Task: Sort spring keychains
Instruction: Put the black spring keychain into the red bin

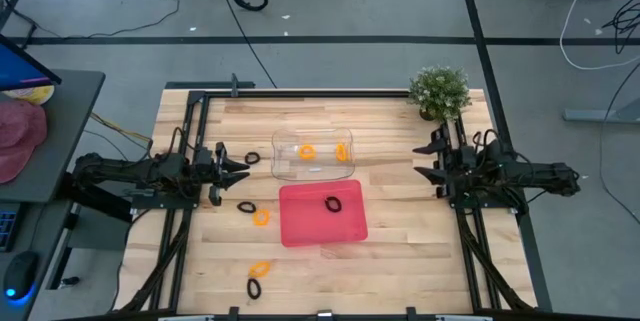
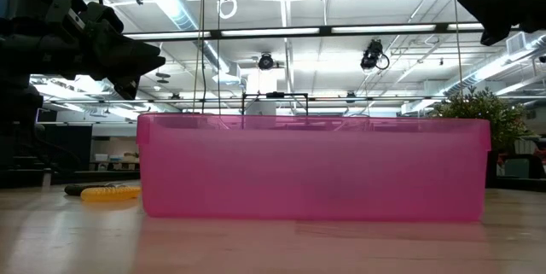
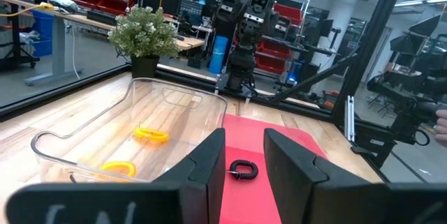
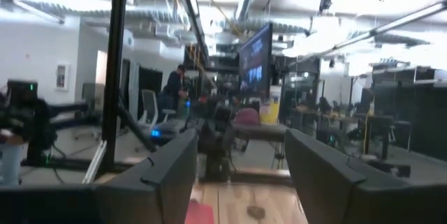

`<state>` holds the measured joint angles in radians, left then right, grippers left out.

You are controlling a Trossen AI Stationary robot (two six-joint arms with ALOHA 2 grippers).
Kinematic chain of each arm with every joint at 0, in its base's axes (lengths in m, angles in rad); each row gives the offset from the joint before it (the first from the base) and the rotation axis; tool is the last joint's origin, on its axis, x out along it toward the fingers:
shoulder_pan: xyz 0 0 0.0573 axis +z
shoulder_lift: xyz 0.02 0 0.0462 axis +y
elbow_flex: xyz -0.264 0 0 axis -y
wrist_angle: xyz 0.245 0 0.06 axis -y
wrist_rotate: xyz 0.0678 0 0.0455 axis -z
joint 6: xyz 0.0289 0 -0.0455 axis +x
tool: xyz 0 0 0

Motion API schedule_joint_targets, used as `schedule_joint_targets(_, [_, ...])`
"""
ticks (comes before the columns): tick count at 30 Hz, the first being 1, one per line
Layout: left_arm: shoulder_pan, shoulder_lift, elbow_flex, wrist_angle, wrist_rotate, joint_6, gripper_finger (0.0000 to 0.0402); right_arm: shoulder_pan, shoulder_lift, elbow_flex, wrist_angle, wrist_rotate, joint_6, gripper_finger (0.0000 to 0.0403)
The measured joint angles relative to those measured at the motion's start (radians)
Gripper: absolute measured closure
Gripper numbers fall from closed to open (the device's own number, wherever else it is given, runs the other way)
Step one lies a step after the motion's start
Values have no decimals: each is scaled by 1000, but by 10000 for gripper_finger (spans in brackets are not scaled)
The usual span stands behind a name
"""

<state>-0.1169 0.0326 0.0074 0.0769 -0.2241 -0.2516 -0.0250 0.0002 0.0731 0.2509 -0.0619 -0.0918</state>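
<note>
Low view: red tray (image 2: 314, 167) fills frame, hiding contents; right hand (image 2: 505, 2) cropped.

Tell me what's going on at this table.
Two robot arms are sorting spring keychains by colour. Two orange ones lie in the clear tray, one black one in the red tray. Five more sit loose on the table. The left claw and right claw both hover open and empty.
</note>
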Motion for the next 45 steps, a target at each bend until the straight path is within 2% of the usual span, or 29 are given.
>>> schedule_joint_targets(4, [0, 0, 0, 0, 0, 0, 298, 0, 0, -55, 32, -2, -25, 181])
schedule_joint_targets(20, [0, 0, 0, 0, 0, 0, 298, -2, 5, -57, -232, 0, -147, 181])
schedule_joint_targets(27, [0, 0, 0, 0, 0, 0, 298, -2, 6, -57, -240, 63, -153, 181])
schedule_joint_targets(45, [0, 0, 0, 0, 0, 0, 298, -2, 6, -57, -239, 65, -153, 181])
